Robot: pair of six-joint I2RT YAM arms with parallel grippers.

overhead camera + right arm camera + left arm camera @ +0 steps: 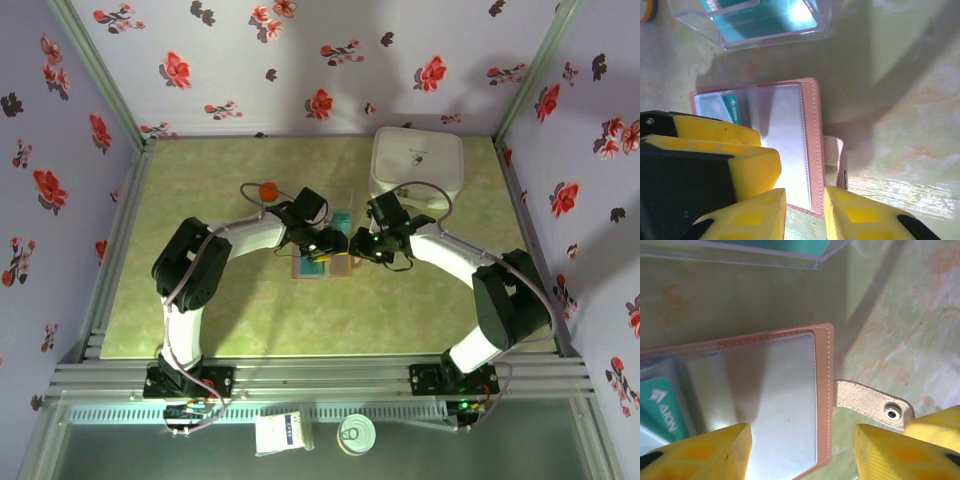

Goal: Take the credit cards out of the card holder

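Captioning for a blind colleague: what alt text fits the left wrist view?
An open tan card holder lies on the green table, a teal card in its clear pocket. The left hand, open, straddles its stitched edge, with a clear tray beyond.

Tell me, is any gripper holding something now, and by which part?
Cannot be told surely. The fingers of the right gripper flank the brown edge of the card holder near its strap; a pinch is unclear. The left gripper is open, holding nothing.

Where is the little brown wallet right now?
The card holder lies open mid-table in the top view, beneath the left gripper, with the right gripper at its right edge, just nearside of the clear tray.
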